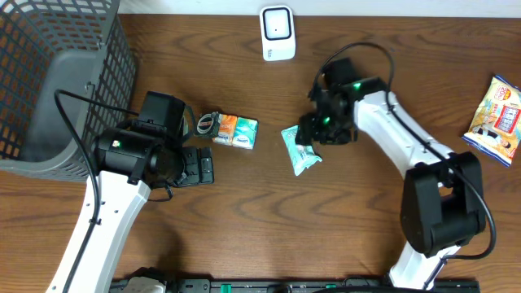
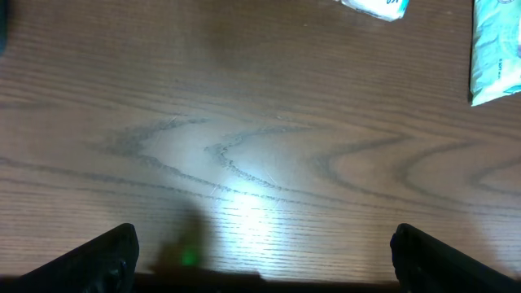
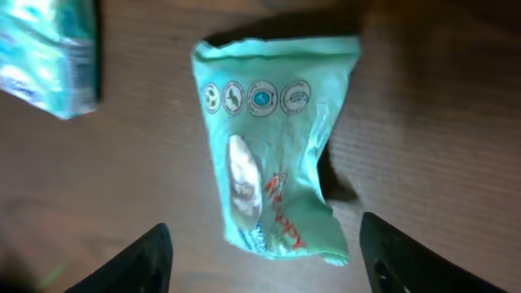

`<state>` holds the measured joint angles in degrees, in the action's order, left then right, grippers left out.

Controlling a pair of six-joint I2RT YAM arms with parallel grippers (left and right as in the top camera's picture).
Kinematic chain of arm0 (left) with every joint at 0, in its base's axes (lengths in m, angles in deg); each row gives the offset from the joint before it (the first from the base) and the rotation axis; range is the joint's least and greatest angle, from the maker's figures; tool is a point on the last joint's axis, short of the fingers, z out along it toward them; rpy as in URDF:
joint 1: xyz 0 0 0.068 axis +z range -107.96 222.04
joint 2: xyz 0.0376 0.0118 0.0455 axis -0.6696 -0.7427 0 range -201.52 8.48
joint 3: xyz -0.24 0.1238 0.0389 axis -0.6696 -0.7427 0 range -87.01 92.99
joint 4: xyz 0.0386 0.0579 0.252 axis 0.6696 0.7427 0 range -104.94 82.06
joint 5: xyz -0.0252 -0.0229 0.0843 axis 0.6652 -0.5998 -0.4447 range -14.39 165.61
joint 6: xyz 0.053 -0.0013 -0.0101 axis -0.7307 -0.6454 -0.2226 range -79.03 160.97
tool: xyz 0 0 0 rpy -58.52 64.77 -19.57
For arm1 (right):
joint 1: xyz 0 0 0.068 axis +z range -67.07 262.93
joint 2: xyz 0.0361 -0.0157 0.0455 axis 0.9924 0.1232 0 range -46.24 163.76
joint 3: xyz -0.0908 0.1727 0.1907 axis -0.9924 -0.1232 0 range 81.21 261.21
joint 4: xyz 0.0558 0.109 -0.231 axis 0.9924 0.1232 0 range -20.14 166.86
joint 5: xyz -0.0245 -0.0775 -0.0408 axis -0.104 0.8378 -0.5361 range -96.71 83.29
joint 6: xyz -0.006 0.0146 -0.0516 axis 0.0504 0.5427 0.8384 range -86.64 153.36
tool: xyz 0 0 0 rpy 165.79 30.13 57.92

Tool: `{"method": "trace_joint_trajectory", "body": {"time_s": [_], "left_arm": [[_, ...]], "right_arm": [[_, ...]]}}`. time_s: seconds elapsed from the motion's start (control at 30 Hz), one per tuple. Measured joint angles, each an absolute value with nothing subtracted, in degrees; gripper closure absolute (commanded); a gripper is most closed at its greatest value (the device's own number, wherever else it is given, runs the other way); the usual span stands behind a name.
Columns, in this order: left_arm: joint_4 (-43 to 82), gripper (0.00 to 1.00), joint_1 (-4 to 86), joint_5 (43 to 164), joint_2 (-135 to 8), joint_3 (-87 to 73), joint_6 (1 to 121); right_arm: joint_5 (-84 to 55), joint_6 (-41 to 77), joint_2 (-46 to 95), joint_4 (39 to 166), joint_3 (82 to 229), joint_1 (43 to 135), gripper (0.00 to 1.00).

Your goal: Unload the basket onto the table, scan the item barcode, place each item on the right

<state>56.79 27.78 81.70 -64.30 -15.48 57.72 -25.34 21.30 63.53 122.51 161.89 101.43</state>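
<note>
Teal packet (image 3: 273, 146): four round symbols in row; red lettering below, too blurred to read.

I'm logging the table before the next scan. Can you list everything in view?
Table: 1, brown wood, under everything.
Basket: 1, grey mesh, far left corner.
Scanner: 1, white, far edge, centre.
Tissue pack: 1, orange, teal and white, left of centre.
Small item: 1, dark grey, at the tissue pack's left end; too small to identify.
Pouch: 1, teal, centre, lying on the table.
Snack bag: 1, yellow, blue and white, right edge.
Left gripper: 1, black, open, over bare table.
Right gripper: 1, black, open, above the pouch.
</note>
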Motion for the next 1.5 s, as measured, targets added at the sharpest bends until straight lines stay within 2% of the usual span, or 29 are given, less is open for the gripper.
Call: {"method": "trace_joint_trajectory", "body": {"time_s": [0.5,0.7,0.8,0.93,1.03,1.27,1.4,1.5], "left_arm": [[56.8,0.02,27.8,81.7,-64.3,-15.5,57.7],[56.8,0.02,27.8,81.7,-64.3,-15.5,57.7],[56.8,0.02,27.8,81.7,-64.3,-15.5,57.7],[56.8,0.02,27.8,81.7,-64.3,-15.5,57.7],[56.8,0.02,27.8,81.7,-64.3,-15.5,57.7],[56.8,0.02,27.8,81.7,-64.3,-15.5,57.7],[56.8,0.02,27.8,81.7,-64.3,-15.5,57.7],[56.8,0.03,27.8,81.7,-64.3,-15.5,57.7]], "right_arm": [[-17.7,20.6,63.5,110.8,150.9,106.7,0.29],[-17.3,20.1,63.5,109.4,149.7,107.1,0.48],[-17.4,19.4,63.5,109.3,149.7,107.2,0.62],[-18.9,18.4,63.5,109.5,149.7,107.0,0.76],[-23.0,18.2,63.5,111.1,150.5,106.0,0.81],[-40.8,18.0,63.5,117.5,156.7,100.0,0.81],[-56.0,17.5,63.5,118.1,157.9,96.2,0.96],[-67.8,15.8,63.5,118.5,157.9,94.5,0.97]]}}
